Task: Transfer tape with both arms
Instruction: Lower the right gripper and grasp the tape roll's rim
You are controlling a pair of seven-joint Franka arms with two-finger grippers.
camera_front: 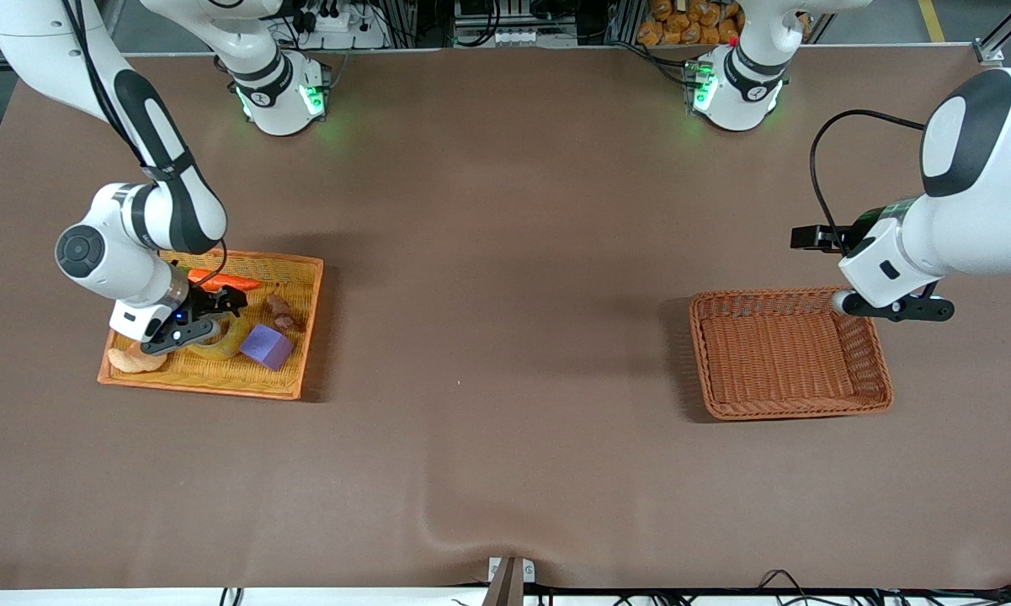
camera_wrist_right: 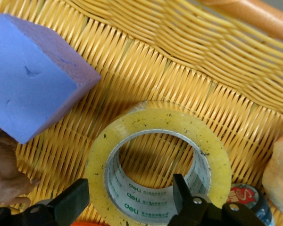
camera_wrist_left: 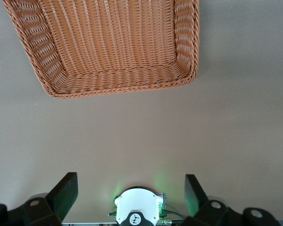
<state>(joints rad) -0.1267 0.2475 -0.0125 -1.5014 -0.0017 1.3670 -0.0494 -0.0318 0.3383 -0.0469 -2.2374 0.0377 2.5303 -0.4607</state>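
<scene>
The right gripper (camera_wrist_right: 132, 200), part open, straddles the tape (camera_wrist_right: 158, 162) wall beside the purple cube (camera_wrist_right: 35, 75); it should squeeze squarely. The left gripper (camera_wrist_left: 132, 195) waits, fully open and empty.

My front cam sits high, facing both bases, whole table (camera_front: 505, 337) in shot. L wrist cam looks down on brown basket (camera_wrist_left: 108, 80); R wrist cam close on tape (camera_wrist_right: 158, 165). Front shares both.

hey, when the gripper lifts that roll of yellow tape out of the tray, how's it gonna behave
The tape lies flat in the yellow tray, so it probably won't roll. Its grey-white core looks stiff, so a pinch across the wall should hold. The right gripper straddles that wall, one finger inside the ring; the glossy side might slip.
</scene>
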